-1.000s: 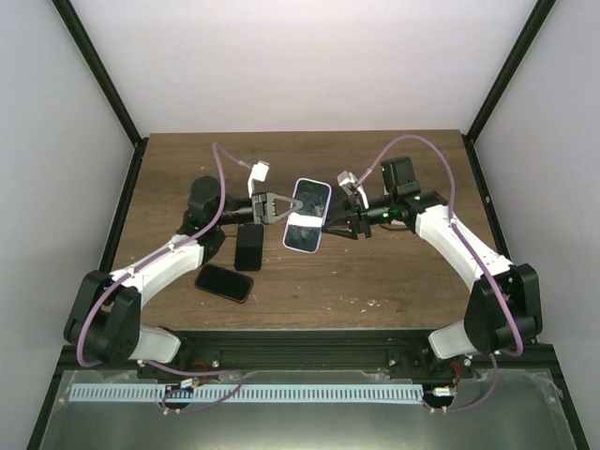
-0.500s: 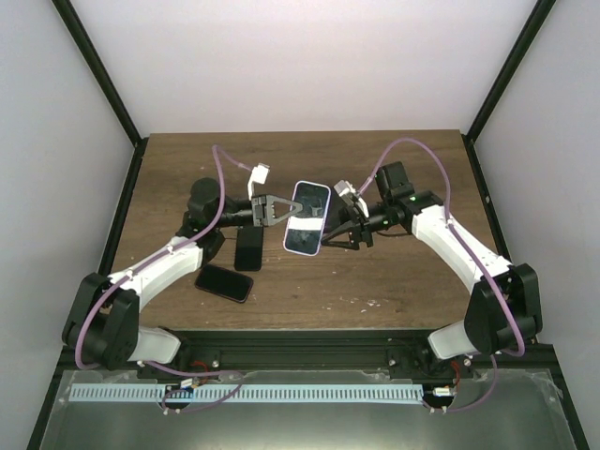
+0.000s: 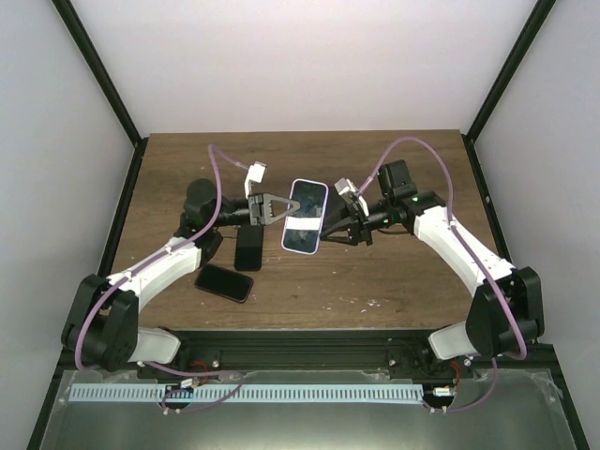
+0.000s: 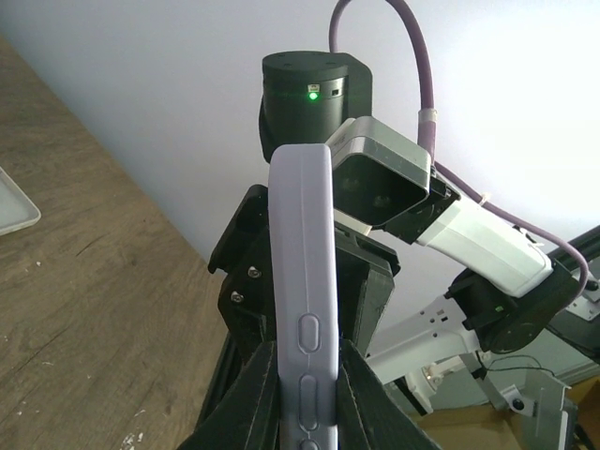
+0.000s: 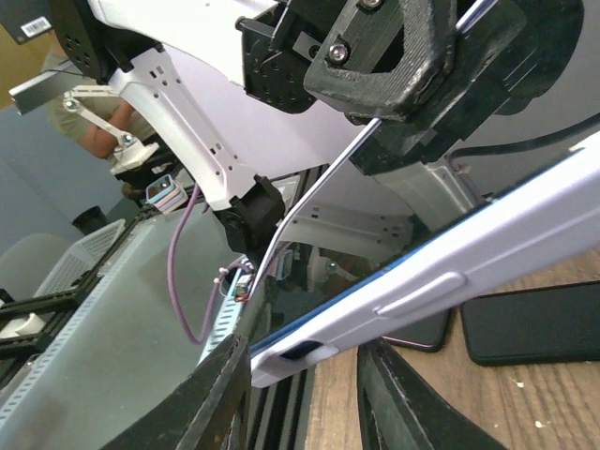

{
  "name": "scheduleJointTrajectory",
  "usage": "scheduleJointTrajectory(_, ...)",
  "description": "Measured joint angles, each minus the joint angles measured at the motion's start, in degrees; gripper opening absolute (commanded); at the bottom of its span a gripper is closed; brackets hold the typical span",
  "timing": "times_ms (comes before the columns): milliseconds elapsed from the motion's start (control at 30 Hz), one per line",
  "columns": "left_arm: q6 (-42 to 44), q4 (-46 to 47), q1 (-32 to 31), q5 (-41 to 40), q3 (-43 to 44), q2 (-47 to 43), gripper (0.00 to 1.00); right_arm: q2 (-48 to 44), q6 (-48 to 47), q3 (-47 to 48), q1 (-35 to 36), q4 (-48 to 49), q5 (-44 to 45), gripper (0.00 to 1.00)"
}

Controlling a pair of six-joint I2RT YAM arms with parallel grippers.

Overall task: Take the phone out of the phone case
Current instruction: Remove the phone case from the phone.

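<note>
The phone (image 3: 306,217), dark-screened and in a pale lavender case, is held in the air above the table's middle, tilted. My left gripper (image 3: 274,208) is shut on the case's left long edge; in the left wrist view its fingers (image 4: 305,375) pinch the case (image 4: 302,272) by the side buttons. My right gripper (image 3: 333,228) is at the phone's lower right edge. In the right wrist view its jaws (image 5: 305,375) stand apart around the case's corner (image 5: 422,291). The left finger (image 5: 225,394) is close to that corner. The glass screen (image 5: 309,272) faces up.
Two bare black phones lie on the wooden table (image 3: 394,272) left of centre, one (image 3: 249,247) under the left arm and one (image 3: 224,282) nearer the front. Both show in the right wrist view (image 5: 534,323). A white flat object (image 4: 14,202) lies at the left wrist view's edge.
My right gripper has turned slightly and closed partway at the phone's lower right corner. The left gripper and the phone have barely moved.
</note>
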Motion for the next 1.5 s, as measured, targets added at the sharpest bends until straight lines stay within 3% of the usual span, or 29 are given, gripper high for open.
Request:
scheduleJointTrajectory(267, -1.2, 0.8, 0.2, 0.0, -0.1, 0.0, 0.0, -0.3, 2.2, -0.4, 0.3, 3.1, 1.6, 0.37)
scheduleJointTrajectory(600, -1.3, 0.7, 0.6, 0.0, -0.3, 0.0, 0.0, 0.1, 4.3, -0.4, 1.4, 4.9, 3.2, 0.32)
scheduleJointTrajectory(1500, -7.5, 6.1, 1.0, 3.1, 1.3, 1.3, 0.0, -0.7, -12.2, 4.4, 2.0, -2.1, 8.7, 0.31)
